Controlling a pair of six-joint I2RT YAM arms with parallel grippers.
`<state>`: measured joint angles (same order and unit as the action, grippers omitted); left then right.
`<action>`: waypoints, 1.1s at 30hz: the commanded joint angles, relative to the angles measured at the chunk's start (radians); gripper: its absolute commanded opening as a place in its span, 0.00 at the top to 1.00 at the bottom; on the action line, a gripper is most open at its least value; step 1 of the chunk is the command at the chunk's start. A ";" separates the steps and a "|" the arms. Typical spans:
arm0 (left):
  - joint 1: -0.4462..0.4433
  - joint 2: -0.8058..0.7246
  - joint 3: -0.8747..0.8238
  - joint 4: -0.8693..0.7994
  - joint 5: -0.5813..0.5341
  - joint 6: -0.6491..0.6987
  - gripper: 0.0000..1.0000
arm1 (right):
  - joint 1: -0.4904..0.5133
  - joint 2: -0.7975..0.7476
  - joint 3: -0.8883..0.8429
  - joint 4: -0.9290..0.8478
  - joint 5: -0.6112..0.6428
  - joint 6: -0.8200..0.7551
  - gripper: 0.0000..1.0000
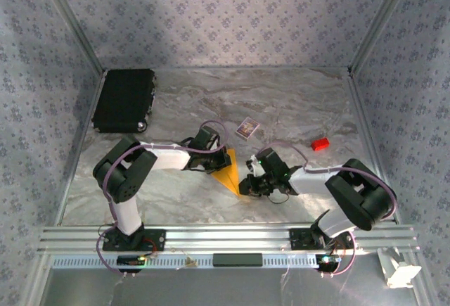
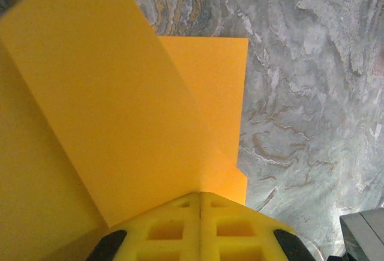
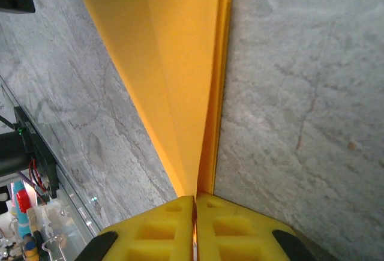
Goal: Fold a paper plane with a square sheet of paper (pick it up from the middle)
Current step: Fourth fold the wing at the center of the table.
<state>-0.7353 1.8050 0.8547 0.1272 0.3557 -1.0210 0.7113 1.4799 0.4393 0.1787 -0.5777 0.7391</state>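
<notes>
Top external: thin orange-yellow paper sheet (image 1: 229, 173), part-folded, on grey marble tabletop (image 1: 302, 102) between my arms | left gripper (image 2: 200, 196) clamps an edge, right gripper (image 3: 194, 200) still part open at a folded edge | step: mid-fold, I judge | next: align edges, press crease.

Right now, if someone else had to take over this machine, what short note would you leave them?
Left pincer: shut on the sheet of paper.
Right pincer: still part open on the same sheet, at a folded edge.
Paper: held by the left arm over the table, near the front middle, already creased into a pointed wedge with layered flaps.
Done: early folds.
Left: remaining folds; it does not yet look like a finished plane.
</notes>
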 commanded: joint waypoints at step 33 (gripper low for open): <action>-0.009 -0.017 -0.095 0.004 -0.084 -0.033 0.99 | 0.050 -0.238 -0.031 -0.284 0.119 -0.019 0.82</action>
<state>-0.7410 1.7859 0.8036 0.1894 0.3450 -1.0416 0.7746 1.3231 0.4019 0.0303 -0.5079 0.7464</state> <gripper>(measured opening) 0.046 0.180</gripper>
